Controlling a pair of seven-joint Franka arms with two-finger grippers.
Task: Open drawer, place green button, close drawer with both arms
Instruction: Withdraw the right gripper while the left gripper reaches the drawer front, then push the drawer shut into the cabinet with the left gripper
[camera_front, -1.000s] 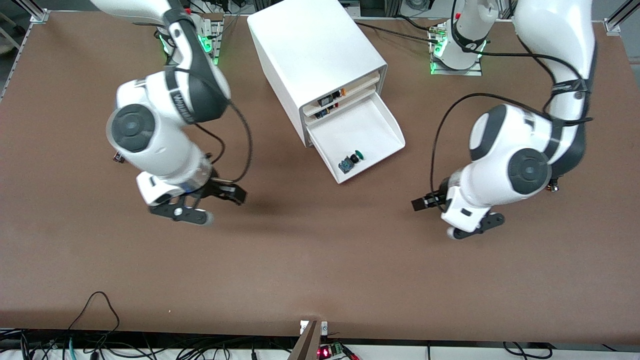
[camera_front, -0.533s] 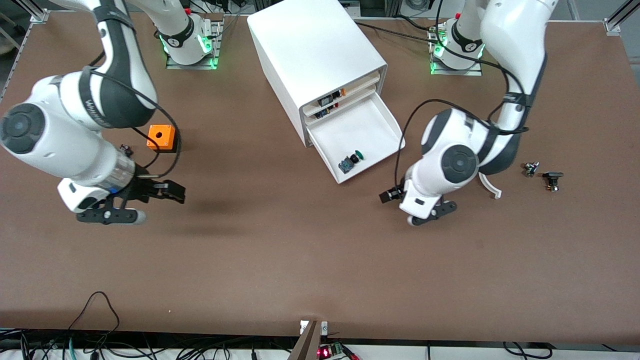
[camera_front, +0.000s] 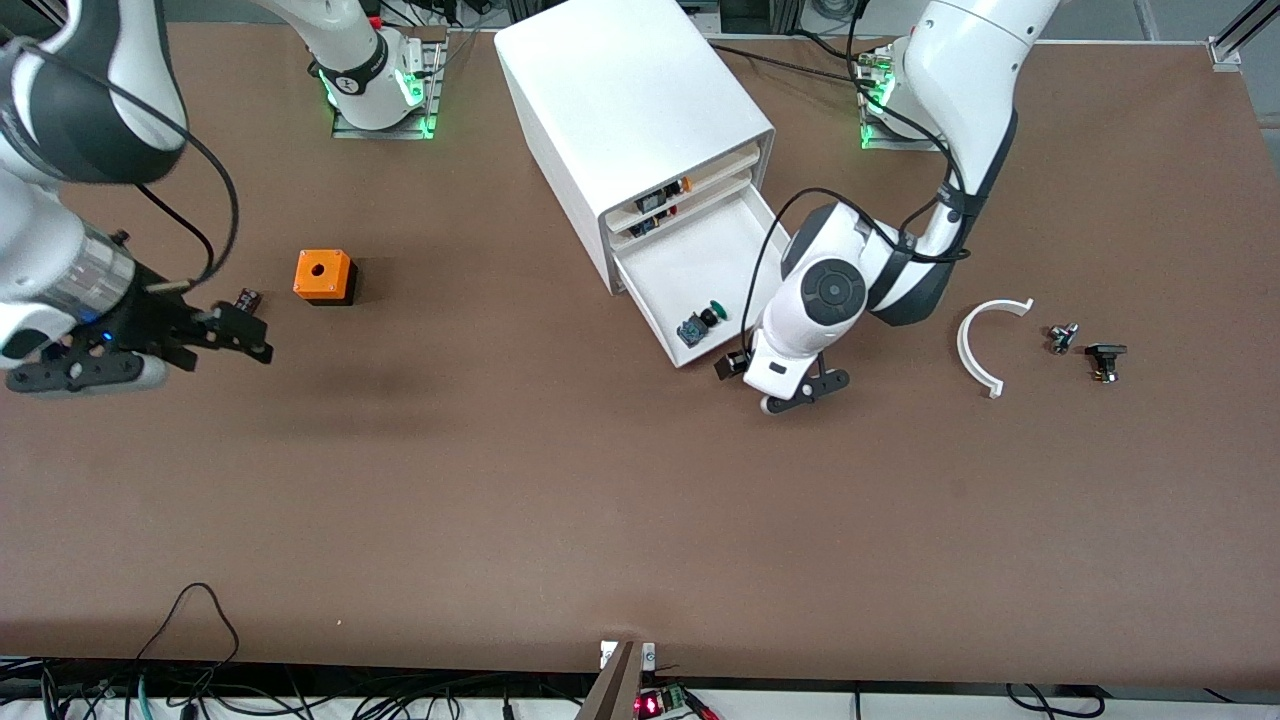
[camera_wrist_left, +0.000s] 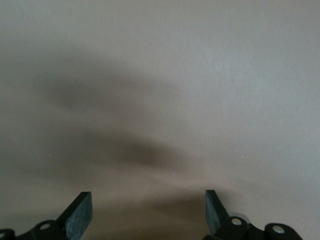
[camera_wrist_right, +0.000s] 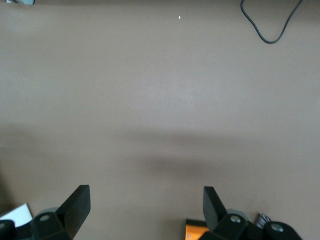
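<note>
White cabinet and white arms on a plain brown table

The cabinet and its lowest drawer are plain white; the button inside has a green cap, black middle and blue base. An orange cube with a dark hole sits on the brown table. Both arms are white with black joints; the left gripper and right gripper are black. A curved part is white.

Both arms are glossy white shells with black joint bands and round dark grey caps; loose black cables loop along them; bases glow green. Each black tool has two flat matte fingers with small silver screws
</note>
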